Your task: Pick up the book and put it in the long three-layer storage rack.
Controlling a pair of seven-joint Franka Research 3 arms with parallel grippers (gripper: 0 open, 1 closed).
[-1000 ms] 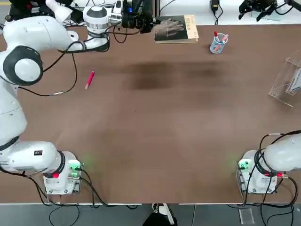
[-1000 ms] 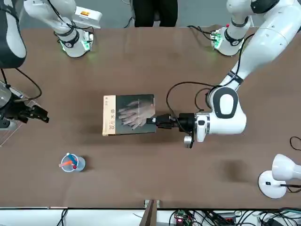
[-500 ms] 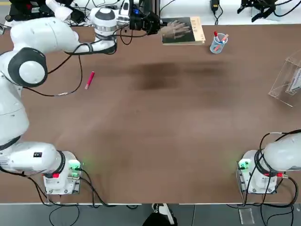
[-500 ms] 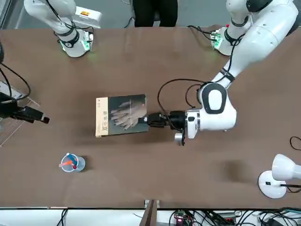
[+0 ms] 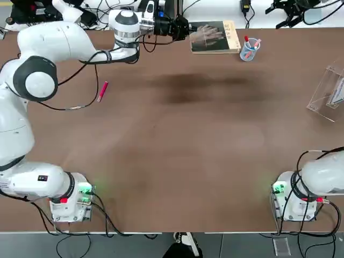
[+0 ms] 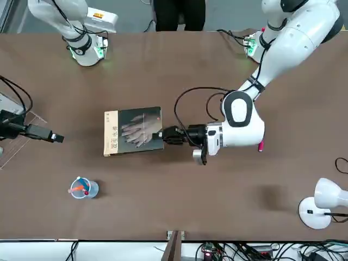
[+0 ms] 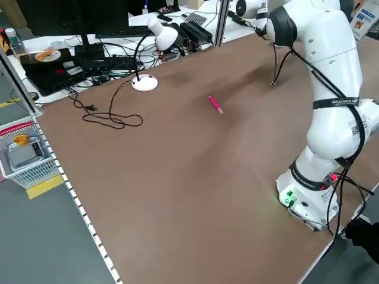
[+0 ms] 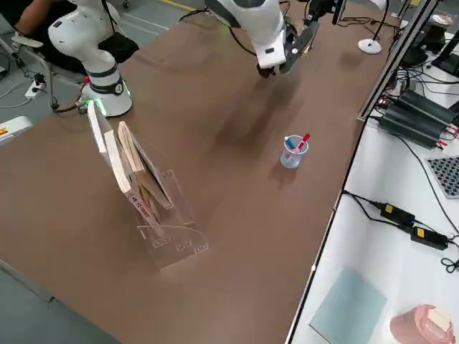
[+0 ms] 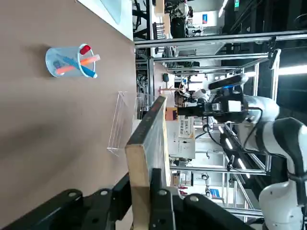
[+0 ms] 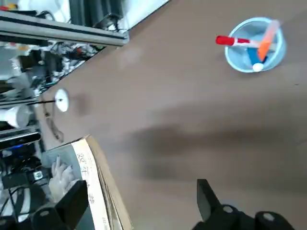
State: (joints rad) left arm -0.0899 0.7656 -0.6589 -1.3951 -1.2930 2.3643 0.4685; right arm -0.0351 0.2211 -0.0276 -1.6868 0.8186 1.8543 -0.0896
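Note:
The book [image 5: 215, 36] has a dark cover with a pale hand and a tan strip. It hangs flat above the table's far side, and my left gripper [image 5: 184, 28] is shut on its edge. The front view gives the same book [image 6: 133, 132] and left gripper [image 6: 166, 135]. In the left wrist view the fingers [image 9: 158, 191] clamp the book [image 9: 144, 158] edge-on. The clear rack [image 5: 329, 88] stands at the right edge, also seen as rack [image 8: 158, 215]. My right gripper [image 5: 287, 8] hovers open at the far right corner, with nothing between its fingers [image 10: 206, 196].
A clear pen cup [image 5: 249, 49] with coloured pens stands just right of the book. A pink pen [image 5: 102, 91] lies on the table at the left. A white desk lamp [image 6: 321, 204] stands at the far left corner. Thin booklets [image 8: 133, 172] stand in the rack.
My left gripper has carried the book to the right along the table's far side, nearer the pen cup. The right gripper has shifted a little at the far right.

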